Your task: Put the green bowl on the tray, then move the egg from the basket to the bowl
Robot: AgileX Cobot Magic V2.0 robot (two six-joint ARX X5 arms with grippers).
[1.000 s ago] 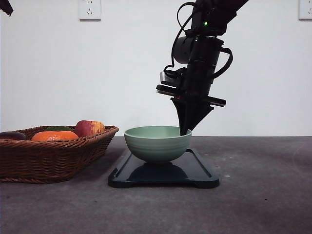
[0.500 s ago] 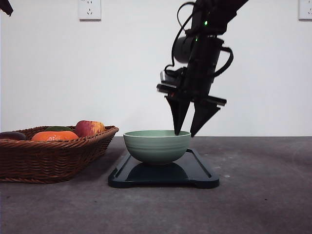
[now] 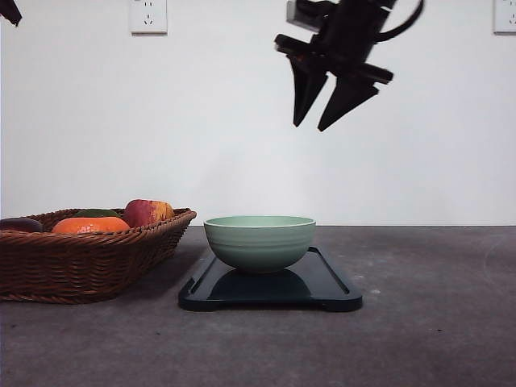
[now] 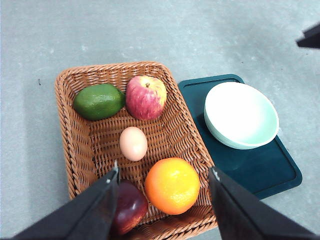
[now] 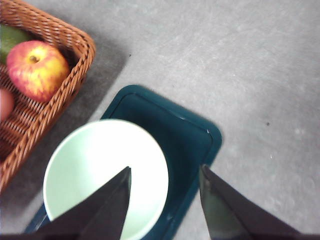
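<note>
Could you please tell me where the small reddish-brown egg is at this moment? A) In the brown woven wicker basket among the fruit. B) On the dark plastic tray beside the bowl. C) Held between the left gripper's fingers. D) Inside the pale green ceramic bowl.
A: the small reddish-brown egg lies on the floor of the brown woven wicker basket, between the red-yellow apple and the orange.
</note>
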